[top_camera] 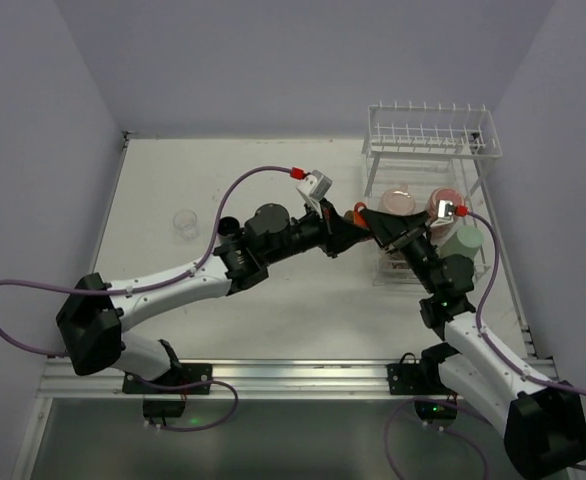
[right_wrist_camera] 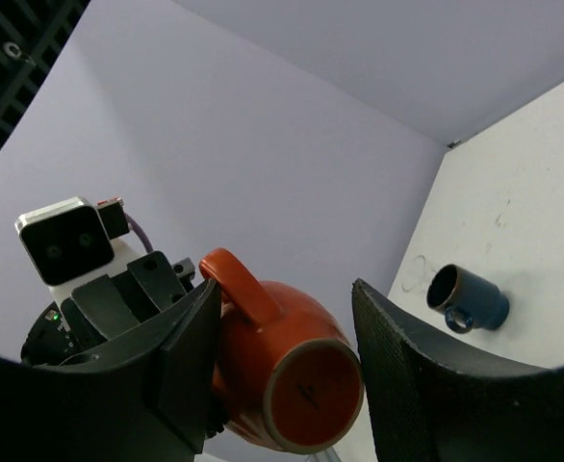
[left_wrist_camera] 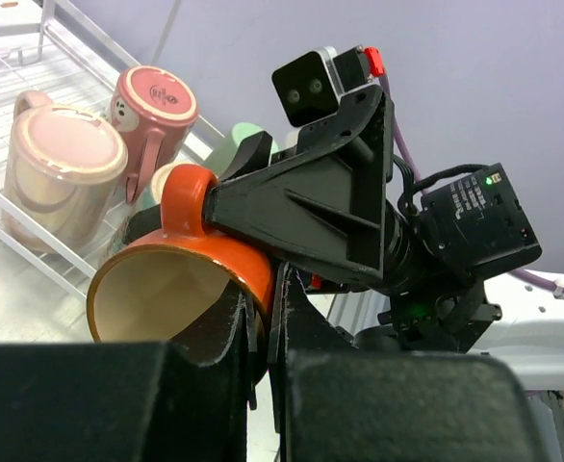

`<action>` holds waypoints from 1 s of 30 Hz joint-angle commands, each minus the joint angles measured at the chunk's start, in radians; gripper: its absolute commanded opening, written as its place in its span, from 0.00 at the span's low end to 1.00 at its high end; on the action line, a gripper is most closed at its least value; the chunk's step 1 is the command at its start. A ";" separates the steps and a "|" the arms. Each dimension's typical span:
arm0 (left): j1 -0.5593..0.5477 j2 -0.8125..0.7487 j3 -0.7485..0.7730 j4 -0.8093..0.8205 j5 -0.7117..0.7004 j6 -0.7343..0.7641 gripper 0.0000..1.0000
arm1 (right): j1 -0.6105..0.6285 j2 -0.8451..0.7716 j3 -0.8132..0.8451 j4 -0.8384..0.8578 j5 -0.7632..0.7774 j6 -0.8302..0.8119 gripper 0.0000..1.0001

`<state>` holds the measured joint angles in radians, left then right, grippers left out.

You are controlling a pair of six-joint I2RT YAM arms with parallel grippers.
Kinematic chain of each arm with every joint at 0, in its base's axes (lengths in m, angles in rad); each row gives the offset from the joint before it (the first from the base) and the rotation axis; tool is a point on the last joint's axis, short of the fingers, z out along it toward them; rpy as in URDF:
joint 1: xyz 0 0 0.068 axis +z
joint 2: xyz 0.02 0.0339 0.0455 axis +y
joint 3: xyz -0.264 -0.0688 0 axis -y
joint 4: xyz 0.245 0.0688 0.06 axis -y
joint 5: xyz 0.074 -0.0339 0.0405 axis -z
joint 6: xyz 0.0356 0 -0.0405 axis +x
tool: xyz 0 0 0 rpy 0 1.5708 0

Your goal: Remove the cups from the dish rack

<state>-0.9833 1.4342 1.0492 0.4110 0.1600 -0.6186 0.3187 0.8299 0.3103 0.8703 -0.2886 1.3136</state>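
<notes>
My left gripper [top_camera: 350, 230] is shut on the rim of the small orange-red cup [left_wrist_camera: 181, 279], one finger inside and one outside, and holds it in the air beside the dish rack [top_camera: 433, 135]. My right gripper [right_wrist_camera: 284, 289] is shut around the same cup [right_wrist_camera: 282, 371]; its left finger is close by the handle and its right finger is on the other side. A pale pink cup [left_wrist_camera: 61, 164], a red-pink cup [left_wrist_camera: 152, 106] and a light green cup [top_camera: 465, 240] sit upside down on the rack's lower tier. The dark blue cup [right_wrist_camera: 470, 296] stands upright on the table.
A clear glass [top_camera: 185, 222] stands on the table at the left, near the dark blue cup [top_camera: 228, 225]. The rack's upper shelf with prongs is by the back right wall. Both arms meet just left of the rack.
</notes>
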 commanded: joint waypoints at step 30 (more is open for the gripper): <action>0.222 0.390 0.449 -1.054 -0.312 0.396 0.00 | 0.040 -0.374 0.087 -0.823 0.042 -0.524 0.99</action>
<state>-0.7773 1.7981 1.4322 -0.5453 -0.1753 -0.2882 0.3553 0.4866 0.3408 0.1009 -0.2699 0.8478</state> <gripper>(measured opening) 0.109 0.989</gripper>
